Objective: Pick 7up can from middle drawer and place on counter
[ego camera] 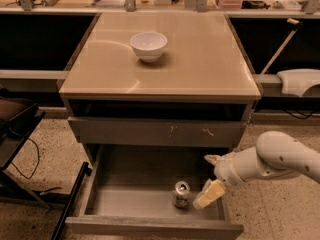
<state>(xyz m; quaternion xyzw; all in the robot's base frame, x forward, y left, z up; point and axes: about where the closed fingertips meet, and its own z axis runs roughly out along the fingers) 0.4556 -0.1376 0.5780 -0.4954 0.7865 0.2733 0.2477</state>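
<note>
The 7up can [181,193] stands upright on the floor of the open middle drawer [130,186], near its front right. My gripper [210,178] is inside the drawer just right of the can, apart from it, with its pale fingers [209,193] spread open and empty. The white arm [280,160] reaches in from the right. The tan counter [200,59] tops the cabinet above.
A white bowl [148,45] sits on the counter, back centre-left. A shut grey drawer front with pale scratch marks [157,132] overhangs the open drawer. A dark stand and cable [20,149] are at the left. A white device [300,81] is at the right.
</note>
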